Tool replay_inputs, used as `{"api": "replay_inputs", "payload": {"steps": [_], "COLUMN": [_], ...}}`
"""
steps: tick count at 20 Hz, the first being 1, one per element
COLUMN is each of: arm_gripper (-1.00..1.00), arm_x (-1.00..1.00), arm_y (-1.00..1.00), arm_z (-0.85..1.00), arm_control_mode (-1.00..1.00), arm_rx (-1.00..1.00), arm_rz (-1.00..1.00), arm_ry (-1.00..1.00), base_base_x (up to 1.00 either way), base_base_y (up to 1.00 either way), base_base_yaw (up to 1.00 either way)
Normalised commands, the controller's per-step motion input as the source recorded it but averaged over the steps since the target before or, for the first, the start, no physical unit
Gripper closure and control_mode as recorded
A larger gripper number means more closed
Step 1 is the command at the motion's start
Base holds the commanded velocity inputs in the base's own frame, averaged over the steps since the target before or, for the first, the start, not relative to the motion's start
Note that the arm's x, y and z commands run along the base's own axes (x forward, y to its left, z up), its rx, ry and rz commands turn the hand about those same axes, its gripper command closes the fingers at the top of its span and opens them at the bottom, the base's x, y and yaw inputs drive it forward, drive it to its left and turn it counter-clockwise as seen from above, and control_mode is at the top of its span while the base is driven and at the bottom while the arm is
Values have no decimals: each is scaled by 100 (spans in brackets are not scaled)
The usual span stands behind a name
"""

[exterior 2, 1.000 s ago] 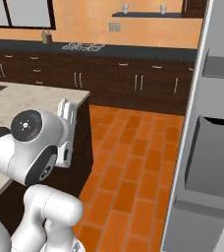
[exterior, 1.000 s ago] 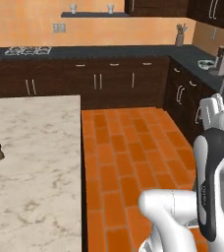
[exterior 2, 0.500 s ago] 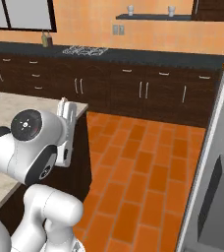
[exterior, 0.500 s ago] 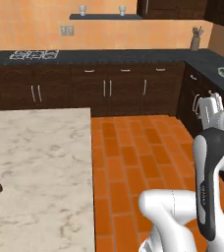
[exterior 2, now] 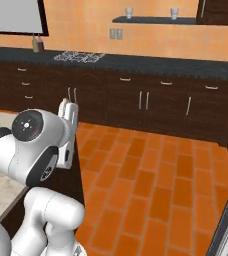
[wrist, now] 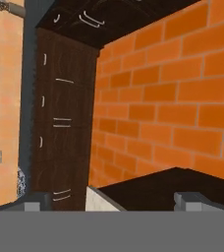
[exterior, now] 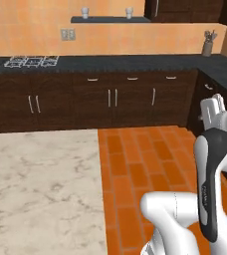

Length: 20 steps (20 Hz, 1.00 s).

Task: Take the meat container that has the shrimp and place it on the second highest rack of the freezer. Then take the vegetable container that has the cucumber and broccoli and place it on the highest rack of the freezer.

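A slim grey slanted edge at the lower right corner of the right base view – that is the freezer, just its border, standing beside the orange brick floor. The arm is folded up close to the base, well apart from that grey edge, and its white hand points out over the floor toward the dark wooden cabinets.

In the hand view the gripper has its two grey fingertips spread wide at the bottom of the picture, nothing between them – just the dark side of the island and its pale top edge below, with brick floor and cabinet doors beyond, all rolled sideways.

On the robot's left lies the marble island counter, its bare pale top running right up to the brick. Along the far wall, a dark countertop carries a white stove grate and, at the right corner, a utensil holder. Above it, a wall shelf with two small cups, an outlet underneath, and a window far left in the right base view
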Motion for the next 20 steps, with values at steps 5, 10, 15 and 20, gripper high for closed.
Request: {"api": "replay_inputs", "payload": {"steps": [5,10,15,20], "arm_gripper": [-100,-100,-100,-100], "arm_x": [0,0,0,0], "arm_y": [0,0,0,0], "arm_z": [0,0,0,0], "arm_control_mode": [100,100,100,100], "arm_rx": [0,0,0,0], "arm_rz": [0,0,0,0], "arm_ry": [0,0,0,0], "base_base_x": [100,100,100,100], "base_base_y": [-2,-26,-45,-48], "base_base_yaw": [0,0,-9,-26]}}
